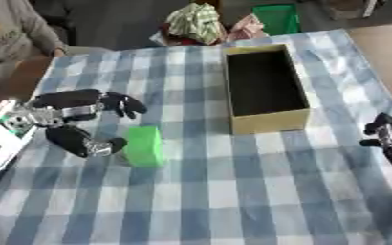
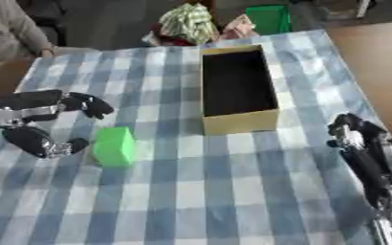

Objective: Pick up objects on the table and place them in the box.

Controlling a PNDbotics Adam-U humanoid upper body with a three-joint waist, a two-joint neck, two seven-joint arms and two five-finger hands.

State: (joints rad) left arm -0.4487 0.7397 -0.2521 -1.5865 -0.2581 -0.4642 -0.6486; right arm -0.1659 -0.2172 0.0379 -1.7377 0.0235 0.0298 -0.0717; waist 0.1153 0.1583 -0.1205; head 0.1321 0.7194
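Observation:
A green block (image 1: 144, 146) stands on the blue-and-white checked tablecloth (image 1: 233, 191), left of centre. My left hand (image 1: 82, 119) is just to its left, open, with the thumb (image 1: 95, 145) close beside the block and the fingers (image 1: 125, 105) spread above it; I cannot tell whether the thumb touches the block. The open cardboard box (image 1: 265, 87), dark inside, sits at the upper middle of the table with nothing visible in it. My right hand (image 2: 358, 136) rests at the right edge, fingers curled and holding nothing.
Beyond the table's far edge lie crumpled checked cloths (image 1: 195, 21) and a green bin (image 1: 276, 18). A person (image 1: 11, 33) sits at the far left corner, touching nothing of the task. A bare wooden surface (image 2: 375, 52) lies to the right of the cloth.

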